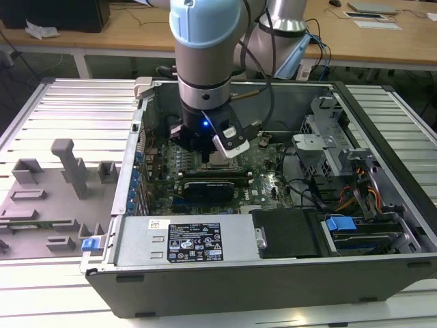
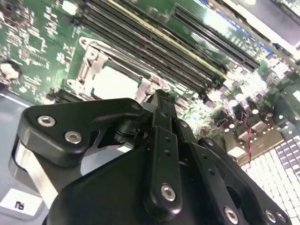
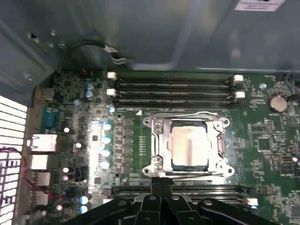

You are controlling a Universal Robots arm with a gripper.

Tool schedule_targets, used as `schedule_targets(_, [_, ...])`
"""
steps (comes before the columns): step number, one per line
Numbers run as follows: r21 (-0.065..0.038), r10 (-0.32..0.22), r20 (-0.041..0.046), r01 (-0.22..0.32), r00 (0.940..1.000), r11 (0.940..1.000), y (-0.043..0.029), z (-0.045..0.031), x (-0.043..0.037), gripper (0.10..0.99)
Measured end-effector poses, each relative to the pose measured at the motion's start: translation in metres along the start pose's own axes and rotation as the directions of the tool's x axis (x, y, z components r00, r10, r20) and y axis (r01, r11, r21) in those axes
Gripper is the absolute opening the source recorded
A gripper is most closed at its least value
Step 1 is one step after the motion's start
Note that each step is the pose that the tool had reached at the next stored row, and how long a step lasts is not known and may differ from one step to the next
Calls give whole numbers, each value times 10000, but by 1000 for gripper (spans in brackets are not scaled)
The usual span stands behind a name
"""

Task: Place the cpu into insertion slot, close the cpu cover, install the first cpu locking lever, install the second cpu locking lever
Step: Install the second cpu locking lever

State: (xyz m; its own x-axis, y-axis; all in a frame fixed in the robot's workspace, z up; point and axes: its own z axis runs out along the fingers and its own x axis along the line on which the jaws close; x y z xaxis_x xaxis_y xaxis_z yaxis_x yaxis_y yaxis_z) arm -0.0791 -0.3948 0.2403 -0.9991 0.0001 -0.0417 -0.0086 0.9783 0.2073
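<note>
cpu: a small flat square chip [image 3: 189, 146] with a pale, softly shining metal top, seated in the middle of the socket; in the second wrist view it is a bright blurred square [image 2: 115, 84]
cpu cover: a thin silver frame plate [image 3: 161, 140] with a large square window, lying flat around the chip, its edges bright and stamped
insertion slot: a square socket [image 3: 220, 161] with a silver metal rim on the green motherboard, sitting between two banks of long black memory slots
locking levers: thin bent wire rods; one [image 3: 180, 114] runs along the socket edge toward the far memory slots, another [image 3: 197, 175] along the edge next to the fingers; whether they are hooked down I cannot tell
motherboard: a glossy green board [image 3: 262, 136] dotted with small round capacitors and a coin cell [image 3: 278, 103]
memory slots: long black ridged strips [image 3: 173, 86] with white end clips
gripper: matt black linkage with silver screw heads [image 3: 161, 180]; its two fingertips are pressed together with nothing between them, the tip just beside the socket's near edge
arm: pale blue and silver joints [image 1: 205, 41] reaching straight down into the open case, wrist vertical over the socket, a blue light glowing on it
case: a dark grey metal computer box [image 1: 382, 273] lying open on a ribbed metal table [image 1: 68, 109]
fixture: grey moulded blocks [image 1: 68, 164] on the table at the exterior view's left
</note>
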Motion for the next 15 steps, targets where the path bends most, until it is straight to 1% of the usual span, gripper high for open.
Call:
schedule_targets(1, [40,18,-19,-18,10000,10000,0,2,-56,106])
schedule_targets(7, [49,35,-65,-35,10000,10000,-2,11,-275,106])
schedule_targets(8, [56,36,-74,-36,10000,10000,7,14,-304,106])
schedule_targets(9, [80,38,-79,-37,10000,10000,34,21,-323,106])
schedule_targets(10, [129,39,-82,-37,10000,9999,69,29,-330,106])
schedule_targets(11, [221,34,-85,-32,10000,9998,119,39,-334,106])
schedule_targets(12, [286,31,-84,-29,10000,9996,157,49,-335,106])
schedule_targets(13, [387,28,-85,-25,10000,9992,202,58,-335,106])
schedule_targets(14, [458,27,-85,-23,10000,9989,233,65,-334,106])
schedule_targets(15, [578,23,-86,-18,10000,9983,288,76,-334,106])
